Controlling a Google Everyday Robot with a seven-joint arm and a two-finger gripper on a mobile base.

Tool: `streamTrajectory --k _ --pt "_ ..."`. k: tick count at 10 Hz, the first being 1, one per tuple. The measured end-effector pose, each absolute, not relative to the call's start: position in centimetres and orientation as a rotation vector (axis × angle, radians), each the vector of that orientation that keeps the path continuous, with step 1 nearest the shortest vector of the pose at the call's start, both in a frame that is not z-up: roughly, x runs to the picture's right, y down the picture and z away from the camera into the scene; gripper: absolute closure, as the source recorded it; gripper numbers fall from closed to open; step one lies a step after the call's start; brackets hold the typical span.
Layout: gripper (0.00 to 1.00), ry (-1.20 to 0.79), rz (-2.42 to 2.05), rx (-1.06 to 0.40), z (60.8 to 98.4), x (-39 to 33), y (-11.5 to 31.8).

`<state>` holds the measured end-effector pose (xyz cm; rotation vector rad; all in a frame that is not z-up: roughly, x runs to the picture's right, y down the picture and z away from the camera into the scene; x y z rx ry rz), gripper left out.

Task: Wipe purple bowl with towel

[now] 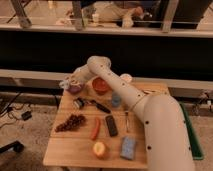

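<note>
**Gripper brings towel to purple bowl at the table's far left corner**

Camera view: You see the robot's white arm [132, 97] reaching from the lower right of the scene across the wooden table [75, 147] to its far left corner. There the gripper [68, 83] sits at the purple bowl [76, 88], its fingers closed on the towel [65, 83], a pale blue-grey wad that shows at the bowl's left rim. Whether the cloth actually touches the bowl's inside you cannot tell from here.

Just to the right of the purple bowl, along the far edge, stands the orange-red bowl [101, 85], partly crossed by the arm. A small white cup [126, 78] sits further right on the same edge.

Toward the middle of the tabletop lie a black-handled brush [92, 104] and a small blue object [116, 100] beside the arm. Nearer the left edge rests a bunch of dark grapes [70, 122]. Beside it, toward the centre, lie a red-orange chili-shaped item [95, 128] and a dark rectangular bar [111, 125].

Along the near edge you find the peach [99, 149] and, to its right, the blue sponge [128, 148].
</note>
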<state>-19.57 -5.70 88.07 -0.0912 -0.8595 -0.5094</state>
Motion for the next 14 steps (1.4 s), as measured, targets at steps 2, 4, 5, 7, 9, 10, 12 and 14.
streamTrajectory --k 2,4,5,7,9,10,12,14 --pt "0.99 -0.860 -0.509 -0.091 88.1 -19.6 -5.7" --pt "0.99 -0.860 -0.509 -0.091 88.1 -19.6 -5.7" --pt "0.99 -0.859 -0.509 -0.092 88.1 -19.5 -5.7" --pt "0.99 -0.855 -0.480 -0.094 88.9 -19.2 -5.7" --pt "0.99 -0.847 -0.446 -0.092 90.0 -18.7 -6.2" --pt "0.99 -0.844 -0.438 -0.091 90.3 -18.7 -6.4" --pt "0.99 -0.835 -0.405 -0.083 91.5 -18.1 -7.5" --pt "0.99 -0.839 -0.388 -0.073 92.5 -18.1 -8.4"
